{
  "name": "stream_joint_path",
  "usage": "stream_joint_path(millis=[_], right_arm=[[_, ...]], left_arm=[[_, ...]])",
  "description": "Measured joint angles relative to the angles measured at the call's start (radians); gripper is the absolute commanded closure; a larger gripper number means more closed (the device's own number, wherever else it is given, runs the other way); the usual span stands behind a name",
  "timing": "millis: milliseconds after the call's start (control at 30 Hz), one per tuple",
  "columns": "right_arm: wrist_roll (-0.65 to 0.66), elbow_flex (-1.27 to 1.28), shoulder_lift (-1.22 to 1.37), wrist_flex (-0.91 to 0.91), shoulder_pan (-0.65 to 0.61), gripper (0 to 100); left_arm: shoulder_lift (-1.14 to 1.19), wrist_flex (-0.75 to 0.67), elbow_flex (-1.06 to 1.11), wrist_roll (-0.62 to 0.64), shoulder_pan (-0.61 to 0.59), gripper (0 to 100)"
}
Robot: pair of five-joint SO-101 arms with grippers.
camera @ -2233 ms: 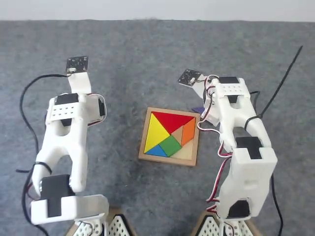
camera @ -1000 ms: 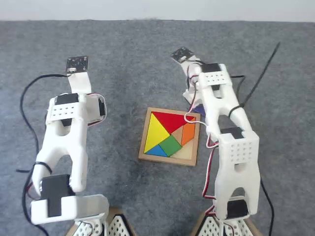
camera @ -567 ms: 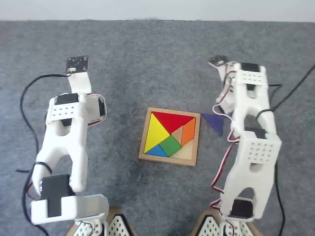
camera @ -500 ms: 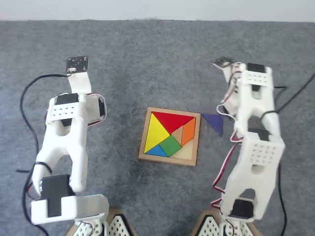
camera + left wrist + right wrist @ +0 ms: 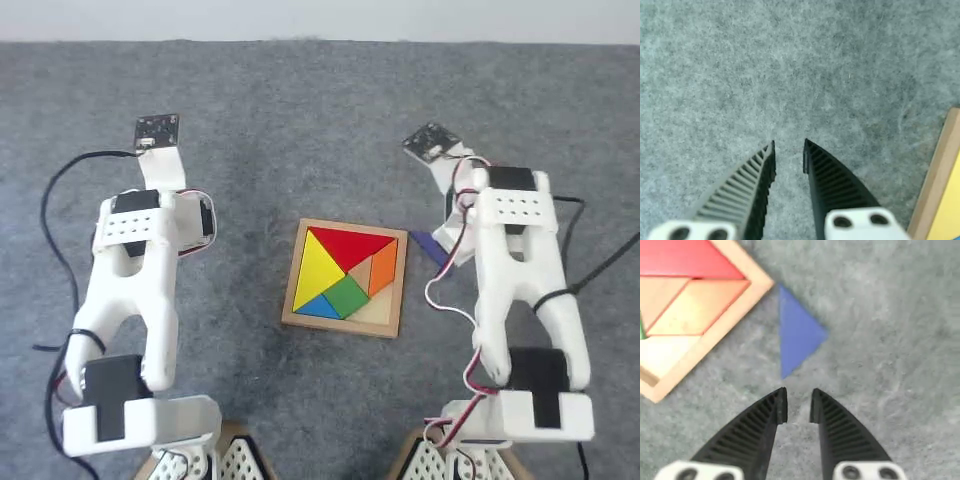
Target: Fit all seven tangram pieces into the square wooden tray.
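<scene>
A grey felt surface (image 5: pixel 300 120) lay under both arms. Nearest, the square wooden tray (image 5: pixel 340 326) sat between them with six pieces in place and a pale triangular gap at its near right corner, so I judged one piece was left.

The right arm (image 5: pixel 515 260) had stood over the tray's far right corner, swung out to the right to uncover the purple-blue triangle (image 5: pixel 797 335) flat on the felt, then came back towards it. That read as a lining-up for the pick, not a grasp. The right end effector (image 5: pixel 797 406) hung just short of the triangle's nearest point, its jaws a narrow slit apart and holding nothing.

The triangle lay just beside the tray's far right corner, not touching it. Its long edge faced the tray and ran diagonally away from that corner. Its square corner pointed outward, away from the tray.

The left end effector (image 5: pixel 788 150) had not moved. It was over bare felt, slightly parted and empty.
</scene>
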Motion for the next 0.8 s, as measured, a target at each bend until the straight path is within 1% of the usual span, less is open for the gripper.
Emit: stream_joint_path(millis=[133, 267, 333, 433, 700, 800], right_arm=[[-0.034, -0.143, 0.123, 0.046, 0.002, 78.3], [-0.032, -0.331, 0.307, 0.130, -0.025, 77.9], [0.009, -0.402, 0.387, 0.169, -0.044, 77.9], [0.077, -0.442, 0.456, 0.198, -0.068, 77.9], [0.222, -0.448, 0.491, 0.173, -0.074, 77.9], [0.252, -0.448, 0.493, 0.173, -0.075, 78.1]], left_arm=[[0.000, -0.009, 0.000, 0.000, 0.000, 91], [0.000, -0.012, 0.009, 0.000, 0.000, 91], [0.000, -0.012, 0.011, 0.000, 0.000, 91], [0.000, -0.012, 0.011, 0.000, 0.000, 91], [0.000, -0.012, 0.011, 0.000, 0.000, 91], [0.000, -0.012, 0.011, 0.000, 0.000, 91]])
